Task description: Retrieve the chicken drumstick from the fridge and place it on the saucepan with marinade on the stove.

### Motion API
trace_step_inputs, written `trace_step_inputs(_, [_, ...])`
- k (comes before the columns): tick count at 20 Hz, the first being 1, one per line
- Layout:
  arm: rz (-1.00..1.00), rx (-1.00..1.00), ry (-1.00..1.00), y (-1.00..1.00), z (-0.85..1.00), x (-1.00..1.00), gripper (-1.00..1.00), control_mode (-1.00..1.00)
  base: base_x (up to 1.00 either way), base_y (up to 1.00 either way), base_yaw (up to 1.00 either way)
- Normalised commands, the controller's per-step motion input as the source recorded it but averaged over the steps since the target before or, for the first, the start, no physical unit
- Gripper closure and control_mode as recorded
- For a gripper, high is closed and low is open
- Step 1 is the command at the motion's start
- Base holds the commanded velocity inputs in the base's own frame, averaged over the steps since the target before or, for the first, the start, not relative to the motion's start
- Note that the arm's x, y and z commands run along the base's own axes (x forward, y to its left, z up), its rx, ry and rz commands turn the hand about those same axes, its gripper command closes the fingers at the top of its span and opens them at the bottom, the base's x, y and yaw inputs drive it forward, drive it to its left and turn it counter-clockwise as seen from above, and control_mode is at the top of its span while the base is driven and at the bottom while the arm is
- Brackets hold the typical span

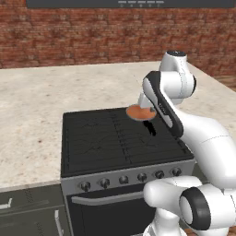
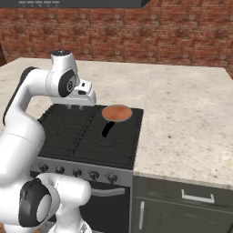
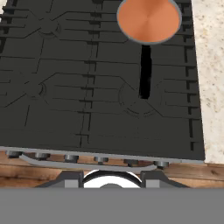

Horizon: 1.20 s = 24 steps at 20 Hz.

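Stove (image 3: 100,87) below; tool (image 2: 75,107) open, empty.

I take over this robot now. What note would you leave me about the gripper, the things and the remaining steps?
Gripper: hangs over the stove, left of the saucepan with marinade; open.
Saucepan: on the stove's rear right burner, only marinade inside.
Done: the robot stands at the stove.
Left: the chicken drumstick is not yet in the saucepan; put it there.

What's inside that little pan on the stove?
The saucepan holds smooth orange-brown marinade, with no chicken on it. Whatever lies beneath the liquid's surface cannot be seen.
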Motion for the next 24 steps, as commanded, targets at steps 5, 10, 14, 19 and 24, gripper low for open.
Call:
trace_step_inputs(5, [0.00,0.00,0.00,0.00,0.00,0.00,-1.00,1.00,0.00,0.00,0.00])
trace_step_inputs(10, [0.00,0.00,0.00,0.00,0.00,0.00,-1.00,1.00,0.00,0.00,0.00])
trace_step_inputs(14, [0.00,0.00,0.00,0.00,0.00,0.00,-1.00,1.00,-0.69,-0.19,-0.16])
trace_step_inputs(19, [0.00,0.00,0.00,0.00,0.00,0.00,-1.00,1.00,-1.00,-0.53,-0.41])
trace_step_inputs(24, [0.00,0.00,0.00,0.00,0.00,0.00,-1.00,1.00,-1.00,-0.47,-0.41])
